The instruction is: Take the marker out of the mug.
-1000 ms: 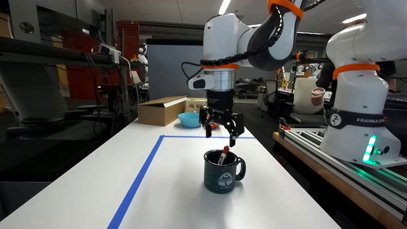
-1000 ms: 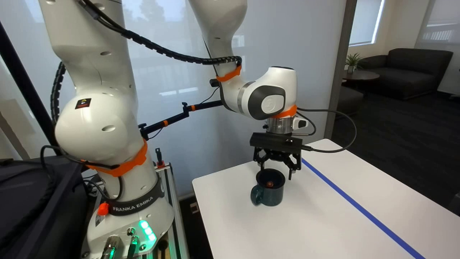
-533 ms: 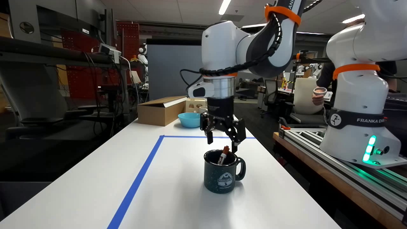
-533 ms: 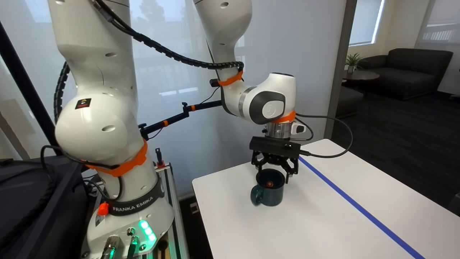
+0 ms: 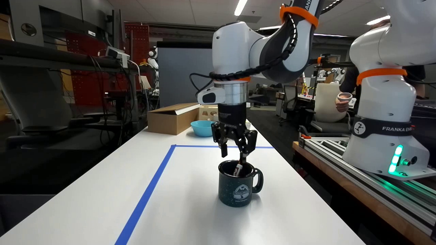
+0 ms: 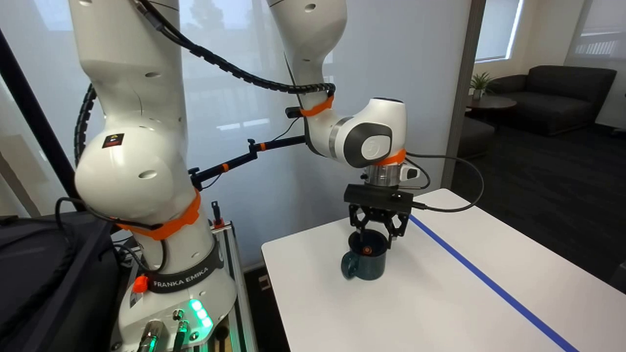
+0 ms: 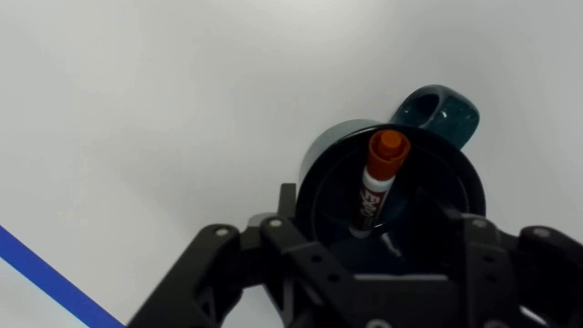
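1. Marker (image 7: 375, 182): leaning in mug (image 5: 231, 185), cap (image 7: 385, 157) up, label (image 7: 371, 202) EXPO. I'd pinch the cap, lift along its lean.
2. Emblem (image 5: 241, 192) on mug: TRAILHE…, end unclear.
3. Jaws: spread, nothing held, one finger (image 7: 287, 200) just outside the rim; centre on cap first, avoid the wall.
4. Arm base (image 6: 183, 278): FRANKA EMIKA.

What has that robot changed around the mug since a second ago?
The end effector has come down closer to the mug, and its fingers have drawn nearer each other, with a gap left between them. Nothing has been taken hold of or let go. The mug stands where it was, the marker leaning inside it as before.
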You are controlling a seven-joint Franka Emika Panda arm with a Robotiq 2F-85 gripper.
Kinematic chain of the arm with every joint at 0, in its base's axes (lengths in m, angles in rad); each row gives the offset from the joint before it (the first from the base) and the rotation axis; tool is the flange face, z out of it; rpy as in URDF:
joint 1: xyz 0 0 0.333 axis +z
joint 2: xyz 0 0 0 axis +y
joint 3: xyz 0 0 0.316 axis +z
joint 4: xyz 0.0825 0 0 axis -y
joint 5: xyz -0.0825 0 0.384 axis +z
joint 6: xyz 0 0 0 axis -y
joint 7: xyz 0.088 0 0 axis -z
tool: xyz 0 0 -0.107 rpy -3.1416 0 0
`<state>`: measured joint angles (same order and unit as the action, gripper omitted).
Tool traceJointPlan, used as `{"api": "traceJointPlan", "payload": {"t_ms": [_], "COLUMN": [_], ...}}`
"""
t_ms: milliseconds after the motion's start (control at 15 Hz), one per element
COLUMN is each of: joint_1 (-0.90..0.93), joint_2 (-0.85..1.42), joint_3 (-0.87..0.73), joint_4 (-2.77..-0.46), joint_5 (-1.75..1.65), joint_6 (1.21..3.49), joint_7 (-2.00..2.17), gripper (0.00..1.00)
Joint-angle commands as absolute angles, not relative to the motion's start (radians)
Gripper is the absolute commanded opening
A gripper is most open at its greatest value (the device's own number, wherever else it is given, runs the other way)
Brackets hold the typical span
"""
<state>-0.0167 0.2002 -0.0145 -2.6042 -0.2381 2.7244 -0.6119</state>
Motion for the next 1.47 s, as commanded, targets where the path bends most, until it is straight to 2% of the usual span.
{"api": "traceJointPlan", "payload": {"t_ms": [0,133,200,1067,1200,1400], "joint_1": [-0.017,-0.011,-0.009,-0.019,-0.018,-0.018], "joint_2": [0.206,0.210,0.211,0.244,0.246,0.252], "joint_3": [-0.004,0.002,0.006,0.043,0.041,0.043], "joint_4": [-2.582,-2.571,-2.568,-2.577,-2.578,-2.583], "joint_5": [-0.276,-0.280,-0.281,-0.252,-0.254,-0.251], "joint_6": [2.707,2.703,2.702,2.704,2.698,2.681], "joint_7": [-0.583,-0.580,-0.578,-0.579,-0.569,-0.561], "gripper": [0.66,0.72,0.68,0.60,0.57,0.44]}}
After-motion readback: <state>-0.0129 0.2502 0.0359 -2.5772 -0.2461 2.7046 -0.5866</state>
